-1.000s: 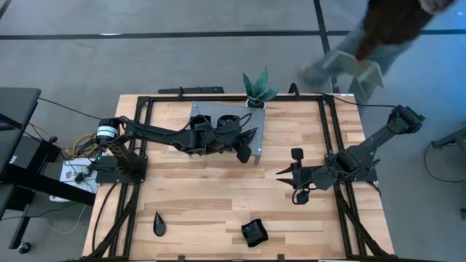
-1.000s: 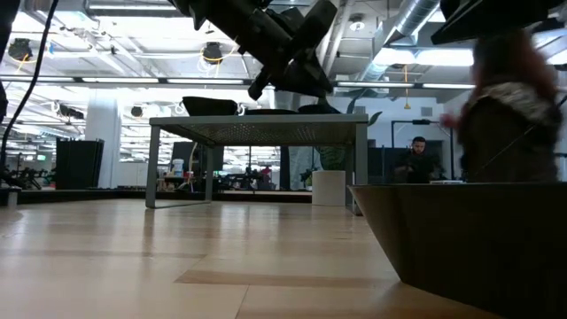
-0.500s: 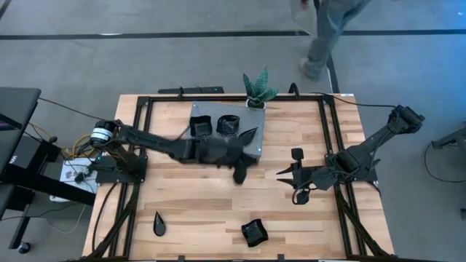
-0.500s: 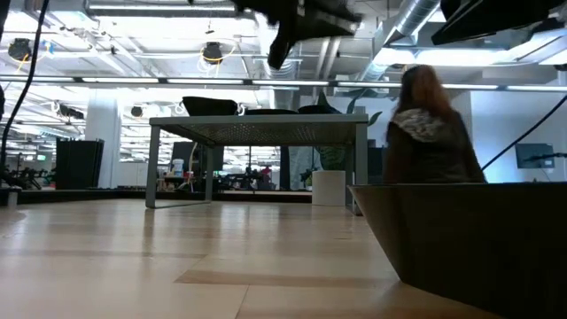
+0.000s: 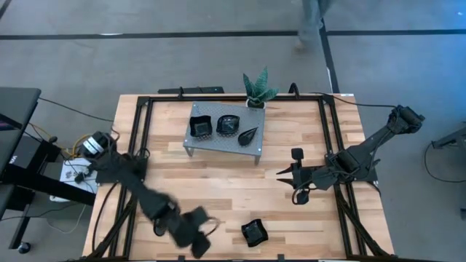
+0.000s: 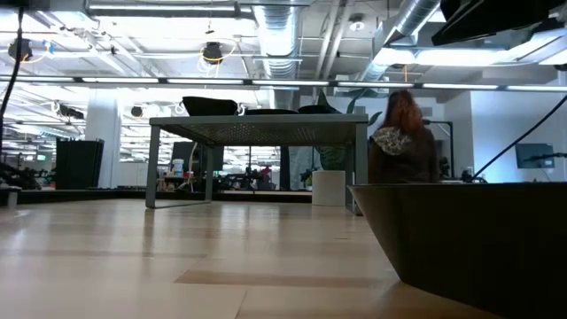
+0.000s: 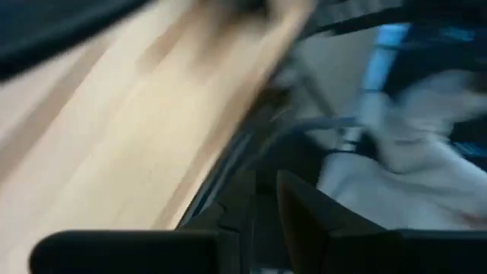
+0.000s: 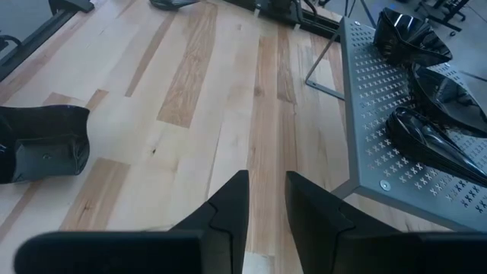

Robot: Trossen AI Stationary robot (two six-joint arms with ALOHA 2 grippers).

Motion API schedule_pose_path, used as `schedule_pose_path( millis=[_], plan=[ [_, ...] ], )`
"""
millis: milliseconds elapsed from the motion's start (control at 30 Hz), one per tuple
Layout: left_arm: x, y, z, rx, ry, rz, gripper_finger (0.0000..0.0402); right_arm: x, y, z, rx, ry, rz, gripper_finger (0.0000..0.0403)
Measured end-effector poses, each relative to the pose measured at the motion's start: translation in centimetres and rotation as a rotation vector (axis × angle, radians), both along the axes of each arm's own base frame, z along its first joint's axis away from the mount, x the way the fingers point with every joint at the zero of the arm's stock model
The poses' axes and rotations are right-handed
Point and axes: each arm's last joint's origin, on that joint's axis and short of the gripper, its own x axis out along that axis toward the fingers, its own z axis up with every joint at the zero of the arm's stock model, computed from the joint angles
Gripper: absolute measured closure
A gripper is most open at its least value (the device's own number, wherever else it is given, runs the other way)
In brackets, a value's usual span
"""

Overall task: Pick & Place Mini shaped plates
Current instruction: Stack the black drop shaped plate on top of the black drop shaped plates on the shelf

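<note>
the left gripper [image 5: 198, 244] is now far from the grey perforated stand [image 5: 251, 145], down at the near edge of the table, and its picture is smeared by fast motion. in the left wrist view its two fingers stand a little apart with nothing between them, so it looks narrow and empty. one second ago it hung over the stand, and half a second ago it was just in front of it. three mini shaped plates [image 5: 226, 126] rest on the stand, so that placing seems done, and i judge the arm goes for the next piece. the teardrop plate [image 5: 159, 224] lies just beside this gripper, toward the arm's base, and the square plate [image 5: 254, 233] lies near on the other side. the right gripper [image 5: 294, 183] waits well apart, narrow and empty, unchanged. a person [image 6: 403, 142] walks behind the table, farther along than before.
</note>
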Motion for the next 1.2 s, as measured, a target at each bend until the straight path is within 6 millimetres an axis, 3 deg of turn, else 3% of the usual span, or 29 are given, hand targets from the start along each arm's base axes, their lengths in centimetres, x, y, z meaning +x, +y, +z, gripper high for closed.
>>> schedule_pose_path(
  millis=[200,333,667,867,1200],
  plan=[
    [-6.9,-1.1,-2.4,0.092,0.486,0.298,0.0352,0.0,0.0,0.0,0.000,0.000,0.000,0.0322],
    [-9.5,-1.0,-3.1,0.139,0.635,0.460,0.0348,0.0,0.0,0.0,0.000,0.000,0.000,0.0322],
    [-10.4,-0.2,-6.7,0.095,0.660,0.538,0.0325,0.0,0.0,0.0,-0.035,0.004,0.018,0.0322],
    [-11.1,0.1,-7.5,0.096,0.748,0.530,0.0325,0.1,-0.2,0.0,-0.076,0.007,0.029,0.0322],
    [-11.6,0.4,-8.1,0.126,0.742,0.531,0.0325,0.7,-1.4,0.0,-0.069,0.008,-0.038,0.0322]
  ],
)
